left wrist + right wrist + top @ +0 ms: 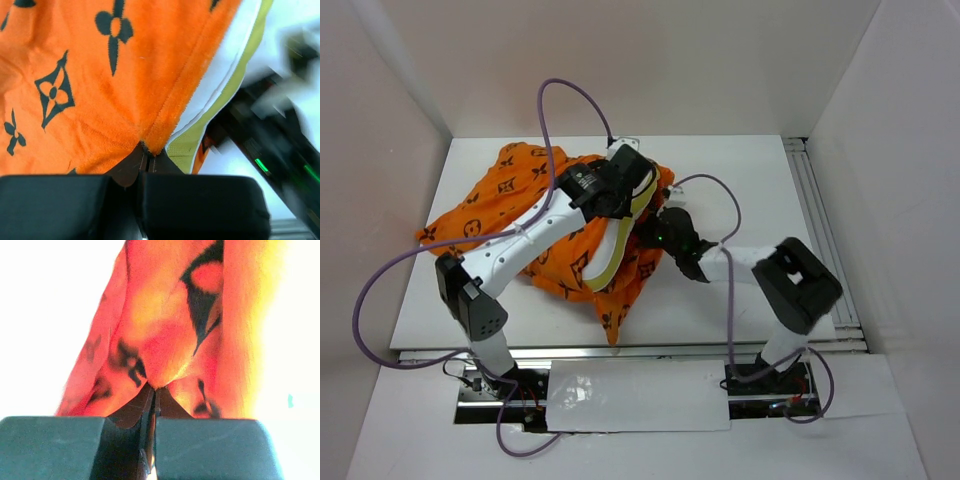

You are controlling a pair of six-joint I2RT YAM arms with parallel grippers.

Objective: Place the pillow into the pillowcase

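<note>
Orange pillowcase (490,205) cloth is pinched by both tools. The right tool (155,390) is clamped on a fold at the heap's 3 o'clock. The left tool (147,156) grips the hem beside the half-covered pillow (612,242), mid-table (750,180).

Top view: bright, even, diffuse light from overhead. The white bench (740,190) and walls (670,60) are well exposed. Only a faint, soft shadow edges the pillowcase (500,200). Mild glare on the cover plate (650,395). Focus is sharp throughout.

Left wrist view: well lit. Fabric nap is crisp at centre. The jaws are dark and soft in the foreground. The dark arm (265,150) at right is blurred, its green light smeared.

Right wrist view: heavily overexposed, with a pure white background. Orange bleeds to yellow, and the motifs are soft and out of focus.
</note>
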